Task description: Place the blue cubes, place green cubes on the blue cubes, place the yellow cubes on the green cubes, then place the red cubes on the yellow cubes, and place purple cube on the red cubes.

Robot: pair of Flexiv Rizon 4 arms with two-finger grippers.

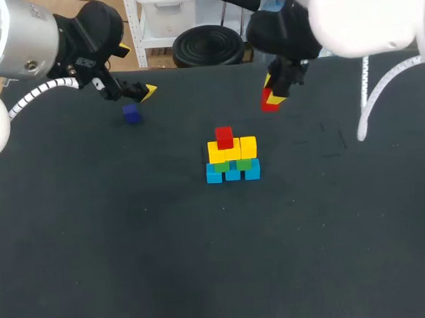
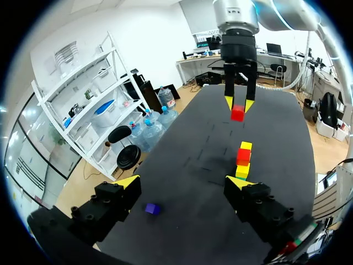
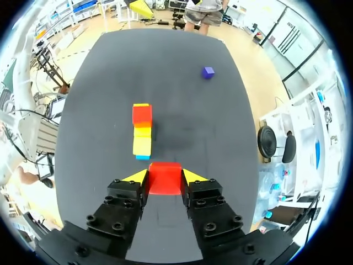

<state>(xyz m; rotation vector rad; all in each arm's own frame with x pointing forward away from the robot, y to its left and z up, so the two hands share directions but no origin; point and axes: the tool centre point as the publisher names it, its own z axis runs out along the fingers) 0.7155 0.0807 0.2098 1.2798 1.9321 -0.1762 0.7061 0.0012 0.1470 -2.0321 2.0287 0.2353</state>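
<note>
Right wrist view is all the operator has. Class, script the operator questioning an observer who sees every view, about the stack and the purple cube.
Operator: How wide is the stack at its base?
Observer: Head view shows three blue cubes side by side.
Operator: Where is room for the held red cube?
Observer: The stacked red cube sits toward the left; the right-end yellow cube is bare.
Operator: Does the left gripper hold the purple cube?
Observer: No. Its fingers are open; the cube lies on the table below them, untouched.

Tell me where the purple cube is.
In the head view, the purple cube lies on the table at left, close by the open left gripper, apart from the stack.
</note>
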